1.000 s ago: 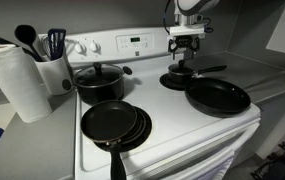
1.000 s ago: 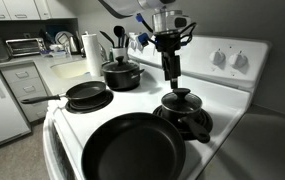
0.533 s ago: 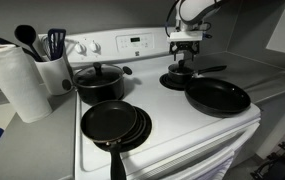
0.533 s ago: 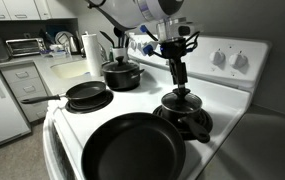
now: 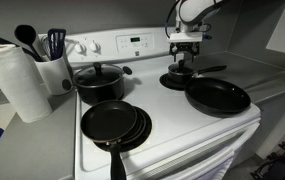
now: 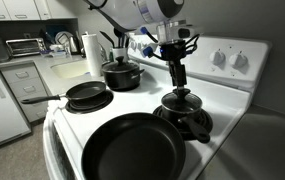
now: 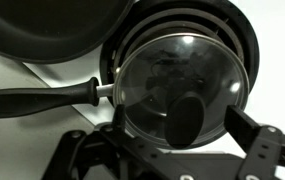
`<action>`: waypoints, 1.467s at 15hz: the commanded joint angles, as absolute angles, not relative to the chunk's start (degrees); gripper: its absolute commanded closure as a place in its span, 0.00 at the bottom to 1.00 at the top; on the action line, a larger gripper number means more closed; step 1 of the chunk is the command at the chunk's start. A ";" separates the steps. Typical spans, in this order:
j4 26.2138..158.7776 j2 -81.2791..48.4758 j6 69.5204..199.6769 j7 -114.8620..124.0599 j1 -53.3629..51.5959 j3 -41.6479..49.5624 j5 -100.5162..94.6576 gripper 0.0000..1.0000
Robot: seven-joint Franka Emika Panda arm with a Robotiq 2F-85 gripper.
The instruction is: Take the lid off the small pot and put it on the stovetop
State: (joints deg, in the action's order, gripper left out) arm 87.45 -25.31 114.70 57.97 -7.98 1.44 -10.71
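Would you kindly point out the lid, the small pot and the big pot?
the lid (image 7: 181, 80): wrist view, on the glass above the knob.
the small pot (image 7: 42, 98): wrist view, on its long handle.
the big pot (image 5: 100, 90): an exterior view, on its front wall.

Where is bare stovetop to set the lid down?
All four burners are occupied. The bare patch is the white centre strip of the stovetop, bordered by the small frying pan and the large frying pan, widest toward the front edge. It narrows at the back between the big pot and the small pot.
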 commanded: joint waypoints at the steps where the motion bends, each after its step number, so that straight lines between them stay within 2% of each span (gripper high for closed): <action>1: 87.55 -26.18 114.95 57.11 -7.51 1.94 -9.18 0.00; 11: 87.75 -26.86 116.67 57.35 -5.79 1.89 -3.77 0.00; 22: 90.14 -27.40 126.00 55.81 -4.73 2.24 -0.62 0.00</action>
State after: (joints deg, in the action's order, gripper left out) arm 88.06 -27.82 123.01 57.39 -5.06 1.94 -2.25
